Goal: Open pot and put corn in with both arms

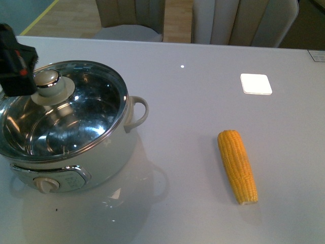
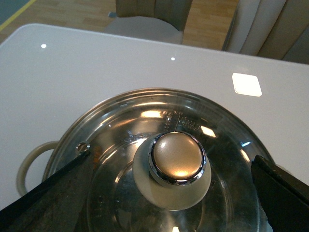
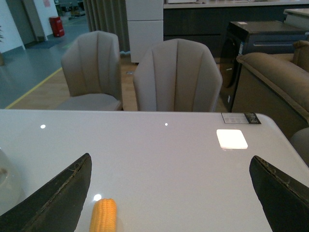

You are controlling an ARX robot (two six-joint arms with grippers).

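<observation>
Flanking the lid knob [image 2: 177, 162] of the pot [image 1: 118, 151], left jaws gape.

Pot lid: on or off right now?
On. The round glass lid with its cream knob sits on the steel rim of the white electric pot; the left tool straddles the knob, open.

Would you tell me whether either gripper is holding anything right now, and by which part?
Nothing is held: the left gripper straddles the lid knob, open; the right gripper hangs open near the corn.
</observation>
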